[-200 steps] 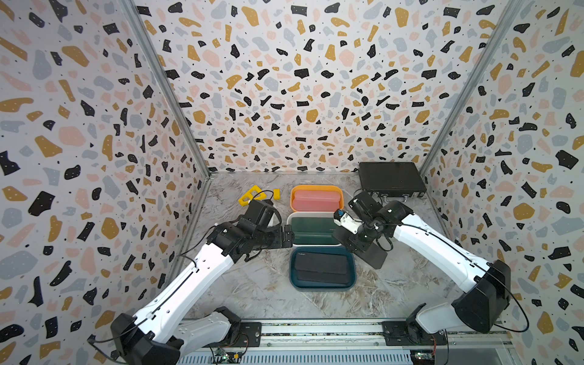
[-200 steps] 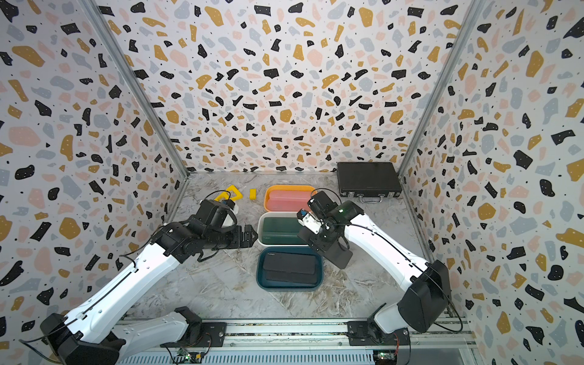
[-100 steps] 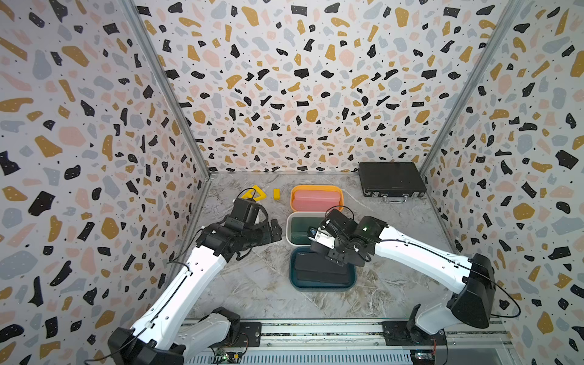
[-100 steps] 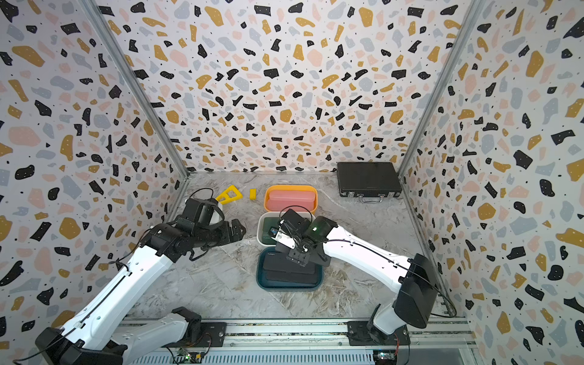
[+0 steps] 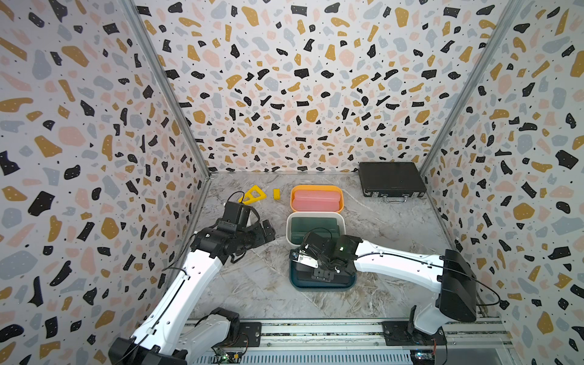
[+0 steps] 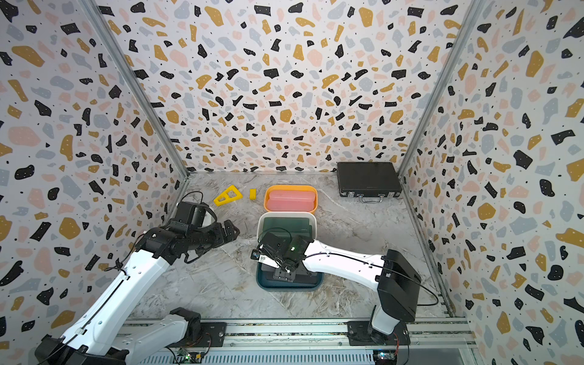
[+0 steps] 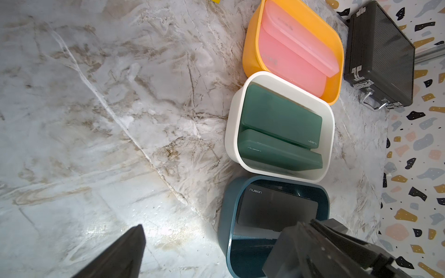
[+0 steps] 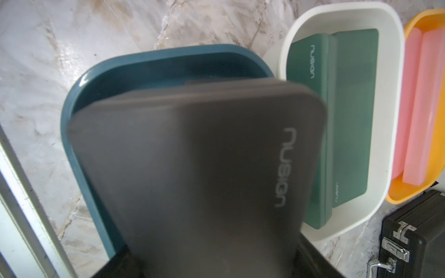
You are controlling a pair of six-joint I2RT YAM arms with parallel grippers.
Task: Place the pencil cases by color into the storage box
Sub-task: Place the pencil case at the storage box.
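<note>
The charcoal pencil case (image 8: 192,168), a flat matte rectangle with rounded corners and pale lettering, is hanging over the dark teal plastic bin (image 5: 294,282); a second ago we were holding it beside the white plastic bin (image 5: 289,227). Our right tool (image 5: 323,272) is gripping it across its width, jaws standing partway apart on the case. Another charcoal case (image 6: 313,278) is lying inside already, so we are judging that only lowering and letting go are remaining. Our left tool (image 5: 264,233) has been pulling back from the bins toward the side wall (image 5: 177,189); it is standing spread wide, holding nothing, above the marble-patterned desk (image 5: 252,284). Matte pink cases (image 5: 316,200) are lying in the orange plastic bin (image 5: 316,188), dark green cases (image 5: 313,226) in the white one, and no loose case is showing on the desk, so the sorting is looking nearly finished.

The held case is covering most of the teal bin's opening, so its corners are passing close to the rim, and the white bin is standing right against the far side. Whether it is touching the case beneath, we cannot tell. Open desk is lying toward the front rail (image 5: 316,328) and the left arm (image 5: 189,278); the black latched briefcase (image 5: 390,178) and yellow plastic pieces (image 5: 252,194) are sitting well apart at the back.
</note>
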